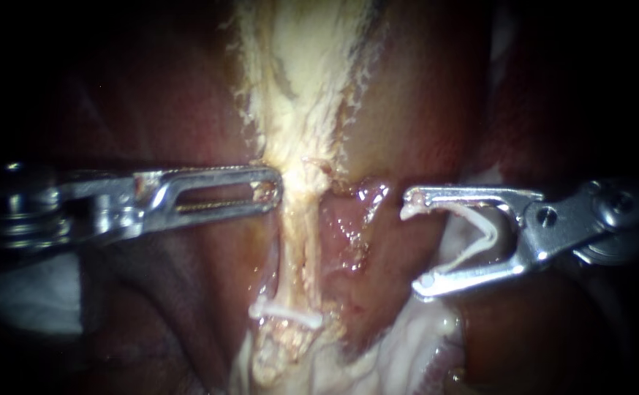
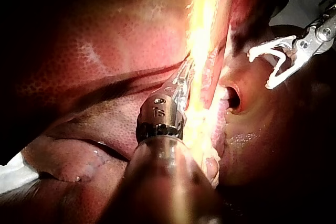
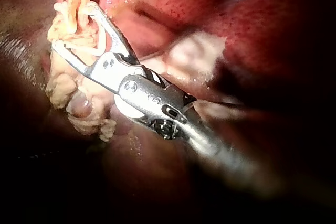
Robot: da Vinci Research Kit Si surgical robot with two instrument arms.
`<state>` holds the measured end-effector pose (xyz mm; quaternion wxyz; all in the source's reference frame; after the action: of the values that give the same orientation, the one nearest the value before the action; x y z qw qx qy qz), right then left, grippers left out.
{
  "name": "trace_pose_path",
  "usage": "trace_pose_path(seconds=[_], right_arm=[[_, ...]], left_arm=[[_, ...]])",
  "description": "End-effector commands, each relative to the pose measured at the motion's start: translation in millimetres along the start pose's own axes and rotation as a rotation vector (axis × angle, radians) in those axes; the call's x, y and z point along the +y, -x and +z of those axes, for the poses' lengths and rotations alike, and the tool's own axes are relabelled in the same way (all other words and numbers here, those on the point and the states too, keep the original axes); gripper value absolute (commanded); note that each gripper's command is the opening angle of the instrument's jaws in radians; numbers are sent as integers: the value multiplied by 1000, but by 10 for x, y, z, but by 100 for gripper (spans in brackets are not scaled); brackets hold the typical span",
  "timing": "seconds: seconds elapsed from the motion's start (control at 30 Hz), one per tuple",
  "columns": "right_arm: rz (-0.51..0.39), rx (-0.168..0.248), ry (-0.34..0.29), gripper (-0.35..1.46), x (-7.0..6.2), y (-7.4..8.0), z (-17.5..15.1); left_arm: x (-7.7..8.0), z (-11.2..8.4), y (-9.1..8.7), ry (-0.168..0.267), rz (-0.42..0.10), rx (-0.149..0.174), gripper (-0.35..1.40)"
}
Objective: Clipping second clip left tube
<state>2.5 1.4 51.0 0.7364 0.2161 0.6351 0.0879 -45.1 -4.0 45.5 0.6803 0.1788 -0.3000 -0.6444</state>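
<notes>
My left instrument (image 1: 272, 192) clamps the tube (image 1: 297, 241); my right instrument (image 1: 414, 243) carries a spread clip (image 1: 493, 235) in its jaws; I judge closing early would catch only half.

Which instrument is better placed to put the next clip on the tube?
Right: the right instrument carries an open clip facing the tube; the left instrument shows none.

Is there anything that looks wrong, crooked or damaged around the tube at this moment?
Nothing stands out. The clip lies across the tube, the left instrument holds the tube higher up, and the right instrument carries an open clip, apart from the tube.
</notes>
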Motion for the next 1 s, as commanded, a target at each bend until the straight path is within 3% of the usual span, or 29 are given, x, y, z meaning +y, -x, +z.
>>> trace_pose_path(seconds=[0.03, 0.33, 0.47, 0.73, 1.0], right_arm=[[0, 0, 0, 60, 0, 0, 0], [0, 0, 0, 60, -1, 0, 2], [-6, 1, -3, 60, -5, 5, 7], [54, -25, -39, 60, -20, 26, 52], [86, -33, -73, 60, -20, 52, 101]], left_arm=[[0, 0, 0, 1, 0, 0, -35], [-3, -3, -1, -1, -1, 2, -35], [-4, -16, 2, -5, -2, 7, -35], [-8, -63, 5, 13, -24, 2, -35], [-14, -77, 4, 17, -27, 1, -35]])
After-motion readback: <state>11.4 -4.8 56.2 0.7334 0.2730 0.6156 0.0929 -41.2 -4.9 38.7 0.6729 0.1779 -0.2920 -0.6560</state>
